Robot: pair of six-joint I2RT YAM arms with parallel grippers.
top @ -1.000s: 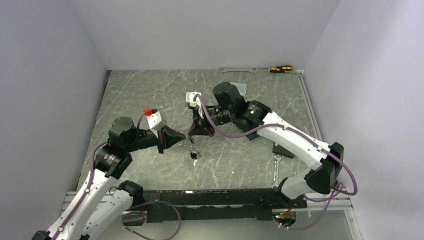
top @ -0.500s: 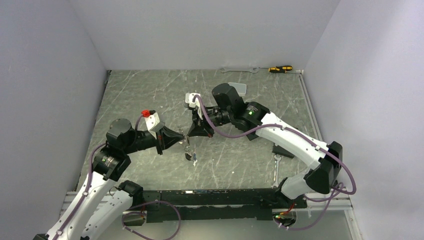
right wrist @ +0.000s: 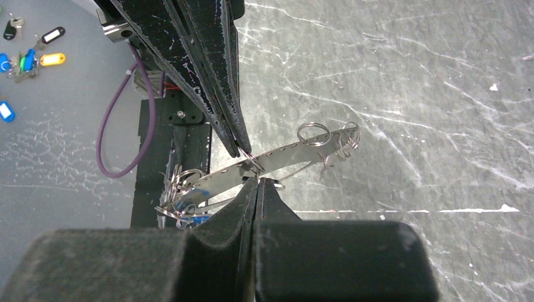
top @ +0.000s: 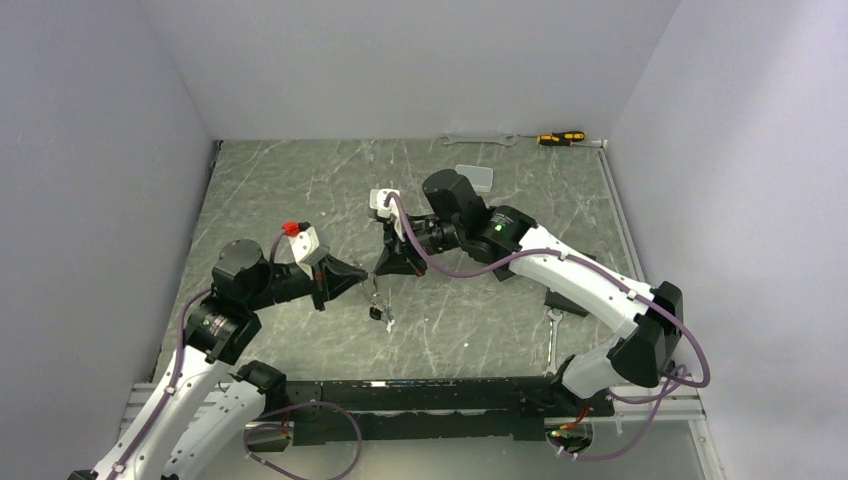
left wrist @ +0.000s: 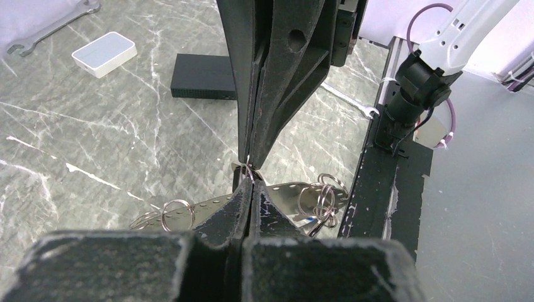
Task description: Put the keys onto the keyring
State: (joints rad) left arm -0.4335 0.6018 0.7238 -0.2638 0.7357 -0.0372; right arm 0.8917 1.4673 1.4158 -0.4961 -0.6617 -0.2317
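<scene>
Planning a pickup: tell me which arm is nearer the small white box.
Right. The right arm has its wrist just left of the small white box; the left arm is well away, toward the near-left corner.

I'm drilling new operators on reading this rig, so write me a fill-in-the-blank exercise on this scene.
1. The left gripper and the right gripper are both ___, their tips meeting at a small ring.
2. The perforated metal strip at their tips carries several split ___.
3. The screwdriver beside the far spanner has a black and ___ handle.

Missing words: shut; rings; yellow.
</scene>
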